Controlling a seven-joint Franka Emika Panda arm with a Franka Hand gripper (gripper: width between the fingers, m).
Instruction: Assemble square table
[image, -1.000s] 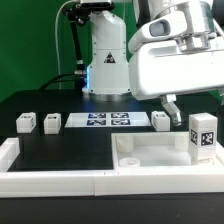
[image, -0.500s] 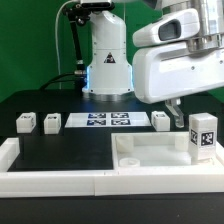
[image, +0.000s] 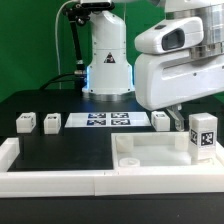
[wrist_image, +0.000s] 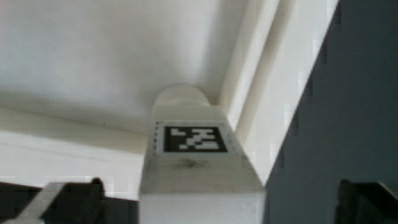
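The square table's white panel (image: 150, 152) lies rim-up at the exterior view's front right. One tagged leg (image: 203, 135) stands upright on its right end. My gripper (image: 188, 118) hangs open just above and behind this leg. In the wrist view the leg (wrist_image: 192, 150) rises between my two dark fingertips (wrist_image: 71, 203), and my gripper (wrist_image: 217, 208) is apart from it on both sides. The panel (wrist_image: 107, 60) fills the background there. Three more legs (image: 25, 122) (image: 50, 122) (image: 160, 120) sit loose on the black surface.
The marker board (image: 110, 120) lies flat between the loose legs, in front of the robot base (image: 108, 65). A low white wall (image: 50, 180) edges the black surface along the front and the exterior view's left.
My hand has moved toward the exterior view's right and slightly down, closer over the upright leg. The jaws stay open. No part has shifted.
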